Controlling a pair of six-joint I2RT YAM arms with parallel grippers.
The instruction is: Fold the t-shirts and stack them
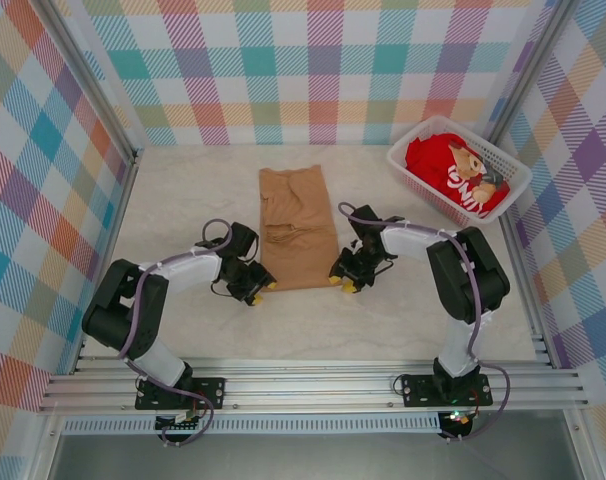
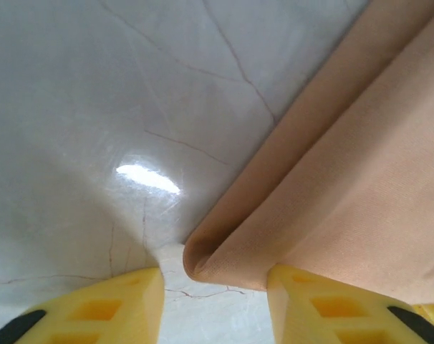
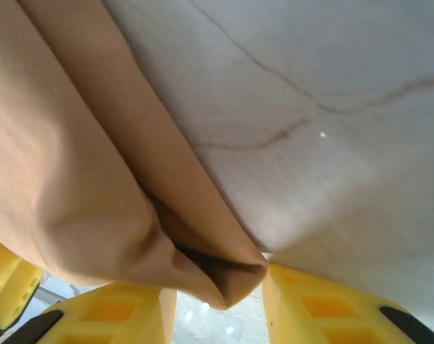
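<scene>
The tan t-shirt (image 1: 296, 228) lies at centre, folded long. Left gripper (image 2: 215, 276) stands spread around its near-left corner, no pinch yet. Right gripper (image 3: 218, 283) straddles the near-right corner; it isn't pinching yet. Catch both layers — then lift both corners evenly, carrying them far.

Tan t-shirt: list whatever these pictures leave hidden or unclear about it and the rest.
Tan t-shirt, top view: any print hidden by its own folds.
Right gripper, right wrist view: draped cloth hides the tip of one finger.
Red t-shirt, top view: bunched in the basket, whose wall hides its lower part.
</scene>
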